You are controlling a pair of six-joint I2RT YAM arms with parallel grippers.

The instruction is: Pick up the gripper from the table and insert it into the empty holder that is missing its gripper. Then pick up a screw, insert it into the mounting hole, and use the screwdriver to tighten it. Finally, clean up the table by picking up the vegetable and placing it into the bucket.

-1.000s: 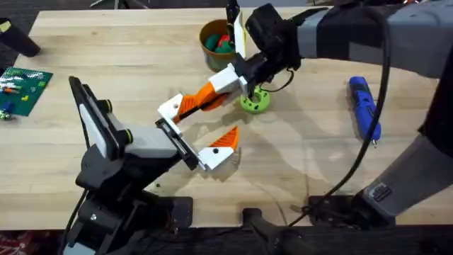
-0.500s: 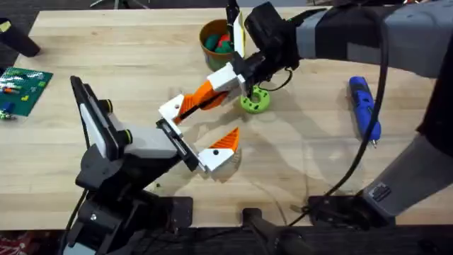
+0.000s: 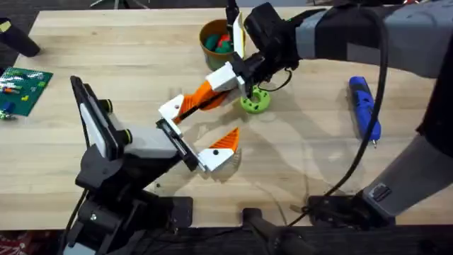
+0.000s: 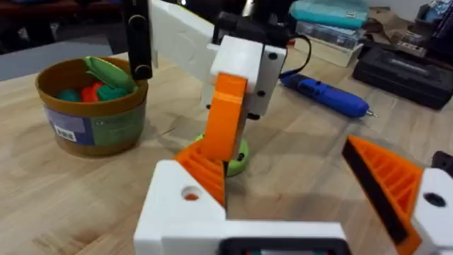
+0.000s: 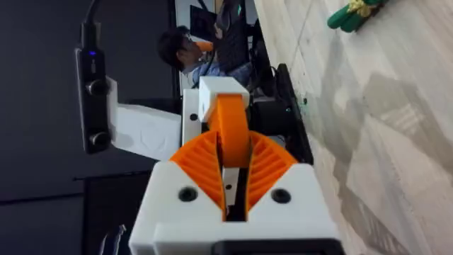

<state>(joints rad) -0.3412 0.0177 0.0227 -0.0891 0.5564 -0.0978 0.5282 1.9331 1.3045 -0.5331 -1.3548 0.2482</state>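
Finger (image 3: pixel 182 106), an orange wedge with a small white end piece, hangs above the table (image 3: pixel 127 64), clamped in the right gripper (image 3: pixel 202 98). The right wrist view shows that claw's two orange pads (image 5: pixel 202 164) closed tight on the wedge (image 5: pixel 230 124), one on each side.

The right arm (image 3: pixel 354 35) reaches in from the right across the middle of the table. The left arm (image 3: pixel 113 142), black and white with green-ringed camera lenses, lies low at the front left. At its tip is the holder (image 3: pixel 177 145), a black cross bar. A mounted finger (image 3: pixel 221 145) with a larger white base sits at the bar's near end, with nothing between it and the far end. The held finger's white end is just beside that far end. Whether they touch I cannot tell.

The screwdriver (image 3: pixel 363 106) lies flat, well apart on the right. The bucket (image 3: pixel 209 32) stands at the back just beyond the right gripper and holds green, red and teal toy vegetables (image 3: pixel 223 44). A lime-green disc (image 3: pixel 255 101) lies just in front of the bucket.
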